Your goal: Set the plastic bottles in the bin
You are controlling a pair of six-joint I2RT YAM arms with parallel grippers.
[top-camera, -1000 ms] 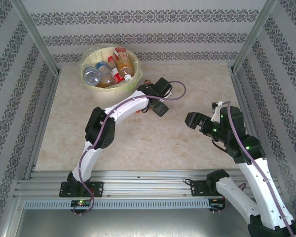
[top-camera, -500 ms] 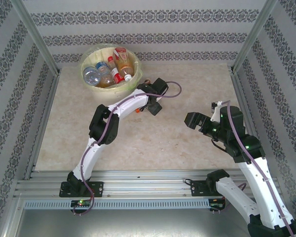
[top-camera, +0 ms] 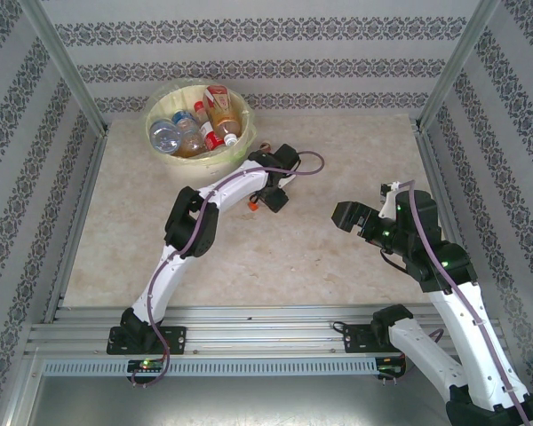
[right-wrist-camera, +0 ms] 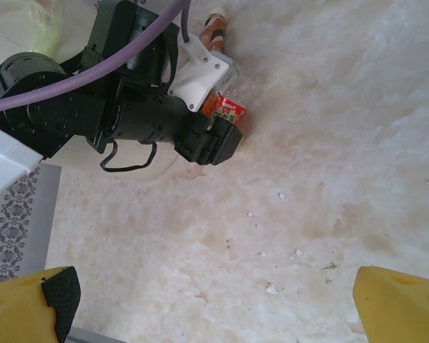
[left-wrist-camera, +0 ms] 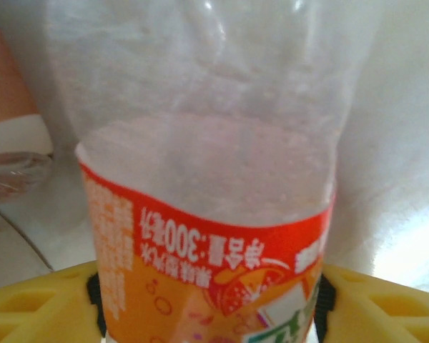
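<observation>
A clear plastic bottle (left-wrist-camera: 207, 214) with an orange and red label lies on the table just in front of the bin (top-camera: 209, 161). In the left wrist view it stands between the yellow fingers (left-wrist-camera: 36, 307), with a black pad against each side. My left gripper (top-camera: 268, 197) is closing on it, and its orange cap (top-camera: 252, 206) pokes out to the left. Several bottles (top-camera: 220, 114) lie inside the pale yellow bin. My right gripper (top-camera: 345, 216) hovers open over bare table at mid right, with nothing between its fingers (right-wrist-camera: 404, 300).
Patterned walls and metal posts close in the table on three sides. A blurred peach-coloured thing (left-wrist-camera: 7, 128) lies just left of the orange-labelled bottle. Small white flecks (right-wrist-camera: 272, 288) dot the marble-look surface under the right gripper.
The left gripper came down and back toward the near left, and its jaws closed in on the orange-labelled bottle. The right arm has not moved.
</observation>
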